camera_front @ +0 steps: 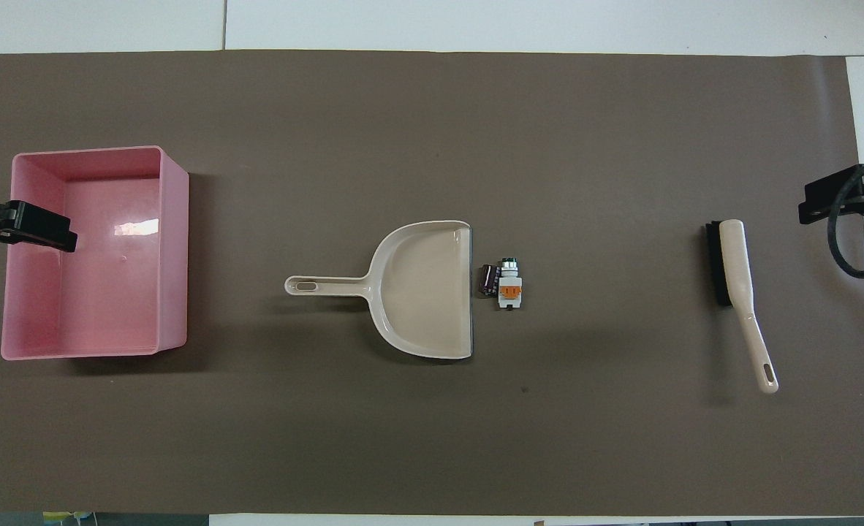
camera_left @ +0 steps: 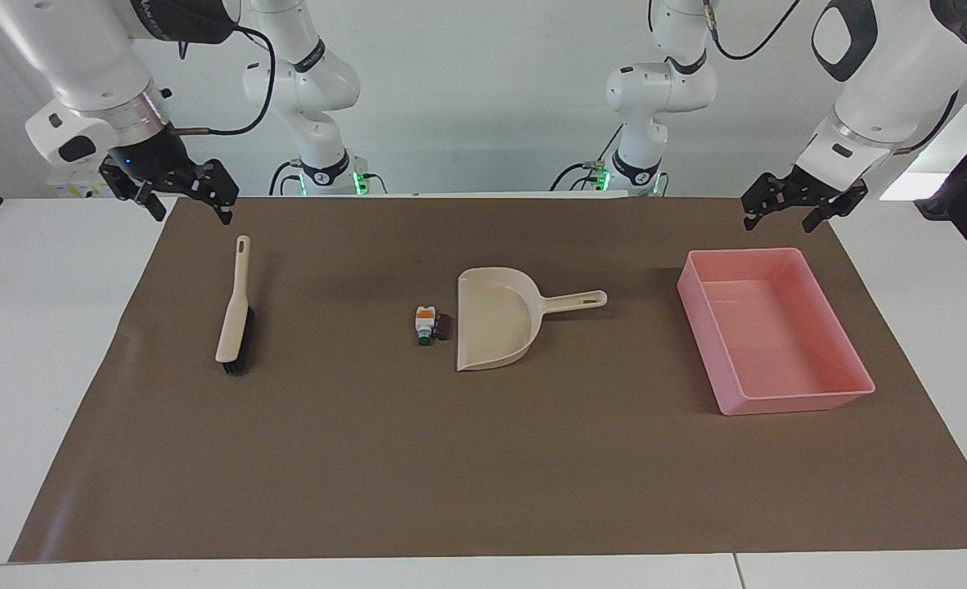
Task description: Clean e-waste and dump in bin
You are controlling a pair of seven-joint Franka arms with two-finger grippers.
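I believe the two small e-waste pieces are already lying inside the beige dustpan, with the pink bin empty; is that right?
Not quite: the e-waste lies on the brown mat just outside the dustpan, beside its open edge, as the overhead view shows. The pink bin is indeed empty.

Small markings show on the robot arms, but no text is clearly readable.

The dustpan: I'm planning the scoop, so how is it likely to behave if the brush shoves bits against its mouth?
The dustpan looks like thin moulded plastic, so probably light and stiff. It lies flat and free on the smooth mat, so it may well slide away unless its handle is held. The e-waste already lies beside its open edge.
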